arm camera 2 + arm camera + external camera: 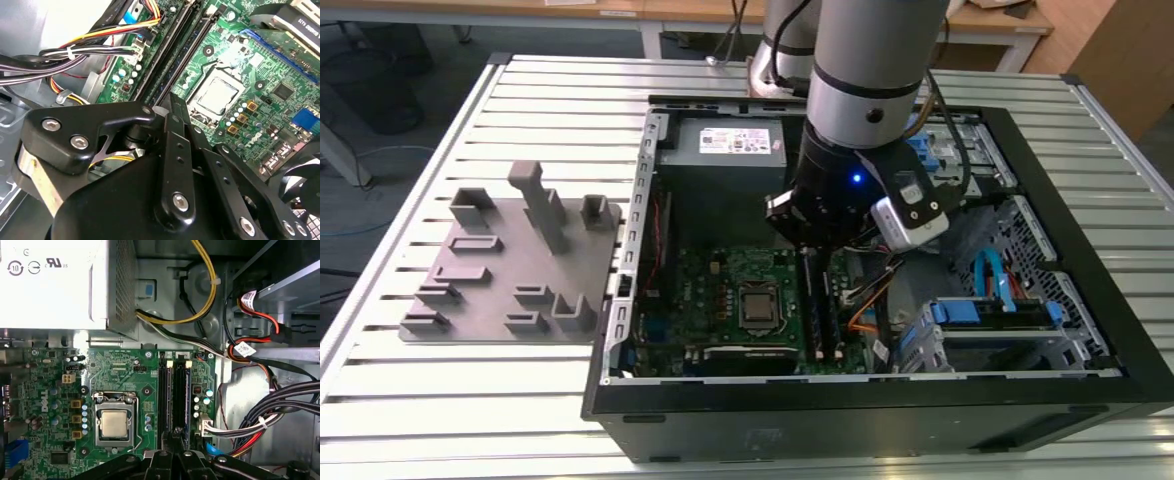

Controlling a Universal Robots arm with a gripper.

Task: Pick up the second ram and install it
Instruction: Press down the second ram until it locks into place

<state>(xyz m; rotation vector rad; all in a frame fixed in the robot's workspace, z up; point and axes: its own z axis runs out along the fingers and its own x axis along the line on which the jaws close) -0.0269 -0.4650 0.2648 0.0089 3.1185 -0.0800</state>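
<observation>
**Second ram** (167,395): a long, thin dark stick on edge in the memory slots of the motherboard (125,370), just beside the processor socket (114,422). A matching dark stick (181,395) runs parallel in the neighbouring slot, on the side away from the socket. In the second wrist view the fingertips line up with the stick nearer the socket (192,52). You cannot tell from these pictures whether it is fully seated or whether the fingertips touch it.

**Gripper** (174,440): directly over one end of the memory slots, pointing down into the case. In both wrist views the fingers (175,107) look brought together into one narrow tip, with nothing seen between them. In the exterior view you find the gripper (807,255) low inside the case, over the same pair of slots (811,320).

**Arm** (867,70): grey, reaching down into the case from above, with a small blue light on its wrist.

**Cables** (265,420): black, yellow, red and orange bundles, beside the slots on the side away from the socket.

**Power supply** (727,145): silver box with a pale label, at the far end of the case.

**Computer case** (854,410): black, lying on its side with its panel off.

**Fixture plate** (507,270): grey, with upright blocks, at the exterior view's left, just beside the case.

**Desk** (480,400): slatted metal, carrying case and plate.
</observation>
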